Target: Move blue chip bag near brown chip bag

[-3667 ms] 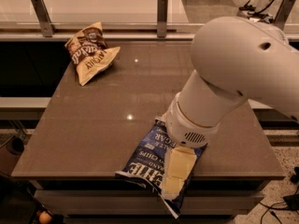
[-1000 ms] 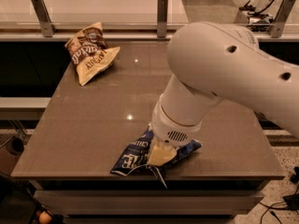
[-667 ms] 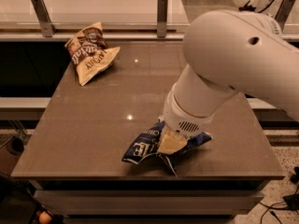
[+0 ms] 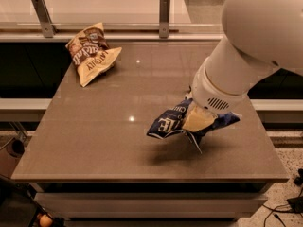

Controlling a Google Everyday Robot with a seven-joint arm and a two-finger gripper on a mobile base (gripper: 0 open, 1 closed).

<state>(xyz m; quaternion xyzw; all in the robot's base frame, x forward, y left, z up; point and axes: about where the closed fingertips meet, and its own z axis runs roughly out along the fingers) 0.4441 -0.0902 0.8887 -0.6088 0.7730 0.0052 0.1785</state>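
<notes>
Camera view, contents by size. Item one: brown table (image 4: 109, 145), glossy top. Item two: my white arm (image 4: 265, 37), entering from 2 o'clock. Item three: blue chip bag (image 4: 165, 124), crumpled, at 4 o'clock from the tabletop's centre, raised off the surface with its shadow beneath. Item four: brown chip bag (image 4: 92, 53), lying flat at 10 o'clock, well apart from the blue one. Item five: my gripper (image 4: 198, 119), clamped on the blue chip bag's right half.

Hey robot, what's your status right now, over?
Gripper over table front-right, jaws shut on blue chip bag. Bag held off the surface. Nothing between it and brown chip bag, far left.
</notes>
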